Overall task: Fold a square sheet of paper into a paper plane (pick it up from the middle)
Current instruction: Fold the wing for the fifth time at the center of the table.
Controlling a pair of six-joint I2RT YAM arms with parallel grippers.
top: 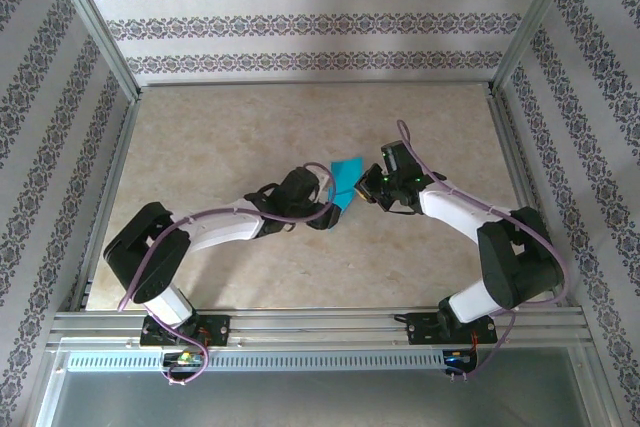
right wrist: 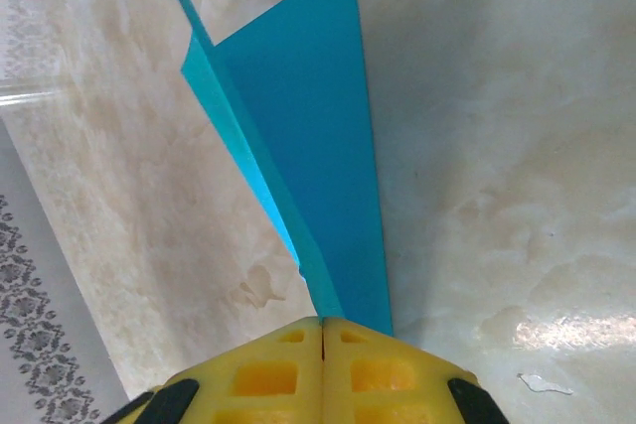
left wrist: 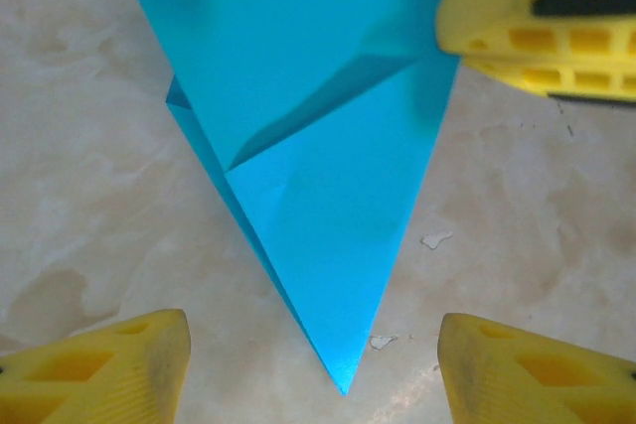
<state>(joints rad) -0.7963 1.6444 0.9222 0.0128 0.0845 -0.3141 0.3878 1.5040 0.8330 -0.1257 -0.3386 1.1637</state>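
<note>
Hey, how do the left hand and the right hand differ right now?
The left hand is open, the right hand shut. The left hand's fingers flank the folded paper's tip without touching; the right hand pinches the paper. Both have yellow fingers.

Left arm (top: 220, 227) and right arm (top: 455, 212) reach toward the bench (top: 230, 127) centre. Left jaws stand apart; right jaws are pressed together on the paper plane (right wrist: 298, 146).

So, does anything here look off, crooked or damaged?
Slightly. On the paper plane, the layers don't line up: a sliver of under layer pokes past its left edge in the left wrist view. Small pale flecks lie on the table near its tip. No tears visible.
</note>
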